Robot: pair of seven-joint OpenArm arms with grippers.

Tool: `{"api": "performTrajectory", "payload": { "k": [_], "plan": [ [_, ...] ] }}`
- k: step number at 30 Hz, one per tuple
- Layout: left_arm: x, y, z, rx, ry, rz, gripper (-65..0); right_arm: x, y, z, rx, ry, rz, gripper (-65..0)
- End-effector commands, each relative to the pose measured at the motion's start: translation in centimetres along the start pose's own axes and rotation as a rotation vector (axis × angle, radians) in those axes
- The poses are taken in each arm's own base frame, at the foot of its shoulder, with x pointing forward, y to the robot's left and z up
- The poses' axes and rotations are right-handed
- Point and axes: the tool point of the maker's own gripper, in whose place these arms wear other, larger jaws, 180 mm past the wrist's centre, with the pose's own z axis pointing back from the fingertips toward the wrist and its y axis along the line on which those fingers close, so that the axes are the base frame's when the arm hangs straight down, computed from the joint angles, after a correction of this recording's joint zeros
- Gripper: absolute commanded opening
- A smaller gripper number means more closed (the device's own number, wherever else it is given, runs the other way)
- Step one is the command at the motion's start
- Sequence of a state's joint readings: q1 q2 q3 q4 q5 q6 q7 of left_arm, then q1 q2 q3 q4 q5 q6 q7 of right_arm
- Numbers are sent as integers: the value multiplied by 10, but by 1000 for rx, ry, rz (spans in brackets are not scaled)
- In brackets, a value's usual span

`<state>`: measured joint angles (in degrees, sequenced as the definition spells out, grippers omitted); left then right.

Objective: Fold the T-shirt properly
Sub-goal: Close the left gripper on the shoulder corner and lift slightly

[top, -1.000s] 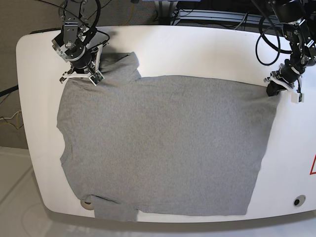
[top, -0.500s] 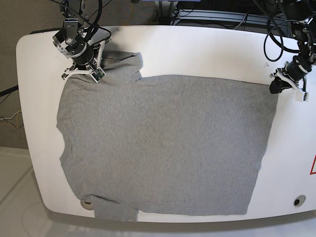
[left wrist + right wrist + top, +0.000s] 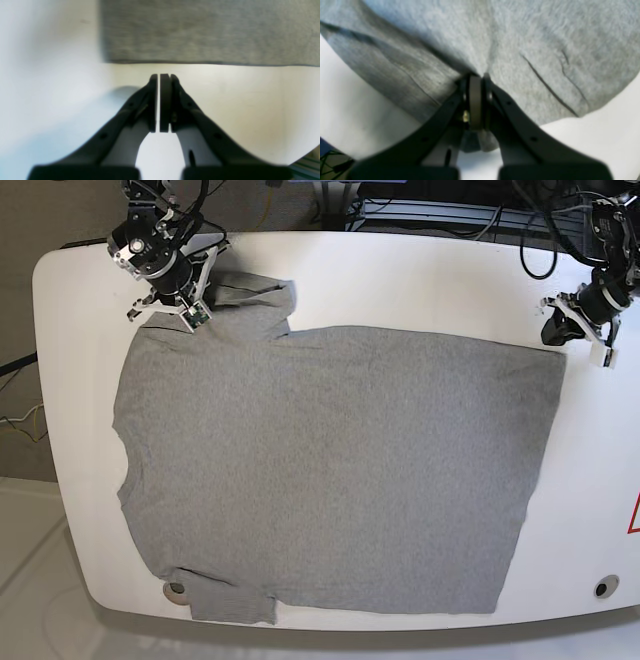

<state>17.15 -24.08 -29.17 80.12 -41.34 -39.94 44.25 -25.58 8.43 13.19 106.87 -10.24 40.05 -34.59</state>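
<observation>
the right hand (image 3: pixel 476 82) is clamped on the heather-grey cotton t-shirt (image 3: pixel 330 470), apparently to tug it flat on the white counter (image 3: pixel 420 280); the left hand (image 3: pixel 160 75) is pinched together, empty, just off the hem.

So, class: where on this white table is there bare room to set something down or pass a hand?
Free: the wide strip of the white table behind the heather-grey cotton T-shirt, between the right gripper and the shut left gripper; and the strip beyond the hem. Crowded: the centre and near edge, covered by cloth, and the sleeve corner the right gripper pinches.
</observation>
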Motion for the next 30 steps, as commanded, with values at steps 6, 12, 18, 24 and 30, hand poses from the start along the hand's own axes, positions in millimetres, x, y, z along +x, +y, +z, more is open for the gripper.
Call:
{"api": "performTrajectory", "payload": {
  "k": [6, 12, 18, 24, 30],
  "plan": [
    [21, 28, 7, 126, -30, -6, -650, 5, -3, 1, -9, 5, 17, -650],
    [26, 45, 15, 189, -29, 49, -622, 5, -3, 2, 2, -4, -8, -650],
    [25, 44, 17, 168, -12, 58, -650, 7, -2, 2, 11, -19, -19, -650],
    [21, 47, 20, 152, 11, 98, -466, 9, -5, 2, -2, -11, 1, -650],
    [28, 43, 20, 115, -36, 110, -259, 6, -5, 2, -6, 4, 8, -650]
  ]
}}
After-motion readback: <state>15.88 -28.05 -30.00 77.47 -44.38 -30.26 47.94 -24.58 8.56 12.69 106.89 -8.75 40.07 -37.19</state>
